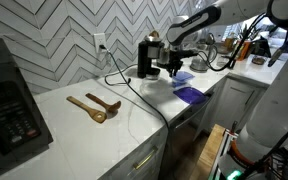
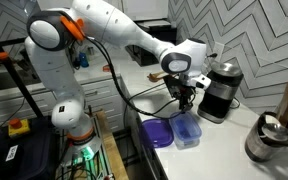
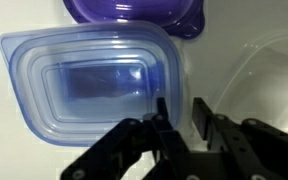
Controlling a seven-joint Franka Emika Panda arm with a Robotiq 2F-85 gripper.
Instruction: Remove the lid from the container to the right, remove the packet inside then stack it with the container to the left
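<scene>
On a white kitchen countertop [image 1: 84, 125] below herringbone tile, the small squarish pale blue translucent plastic lid [image 3: 89, 85] lies just beside a darker purple flat plastic piece [image 3: 134, 12], the gripper [image 3: 182, 115] straddling its rim with narrowly parted jaws, likely to lift it off, though a real pinch cannot be told.

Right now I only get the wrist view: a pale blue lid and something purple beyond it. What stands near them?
Observer: A black coffee maker stands close beside them.
Operator: Is anything else lying about?
Observer: Two wooden spoons lie further along the counter, apart from everything else.
Operator: And on the coffee maker's other side?
Observer: A metal pot, near the picture's edge in an exterior view.
</scene>
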